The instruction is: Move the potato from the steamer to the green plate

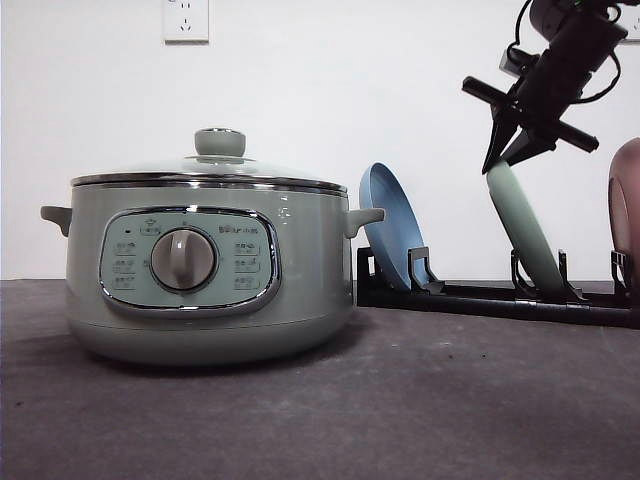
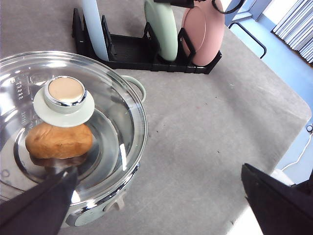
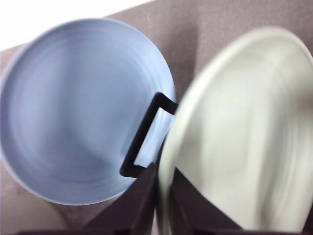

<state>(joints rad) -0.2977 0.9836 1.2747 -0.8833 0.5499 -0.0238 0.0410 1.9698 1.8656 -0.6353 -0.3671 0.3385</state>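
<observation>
The right gripper (image 1: 512,157) sits at the top rim of the wide, pale mint-green round plate (image 1: 525,232), which stands on edge, leaning, in the black slotted dish rack (image 1: 480,296). Its two dark fingers straddle the rim, one on each face, closed to a narrow gap that appears to pinch the plate; in the right wrist view the rim runs straight down between them (image 3: 164,205). The plate's flat faces point sideways along the rack, so I judge it must come out upward, along its own plane.

In the rack, the round pale-blue plate (image 1: 388,225) stands in the slot nearer the steamer, and the pink round plate (image 2: 203,32) stands just beyond the green one, on the far side; both crowd the lift.

The rounded orange-brown potato (image 2: 58,141) lies inside the large sage-green electric steamer pot (image 1: 200,270), well apart from the rack, its long axis level, under the knobbed glass lid (image 2: 66,100), which is on. The left gripper (image 2: 161,196) hovers short of the steamer, spread wide and empty, the nearer arm to the lid.
</observation>
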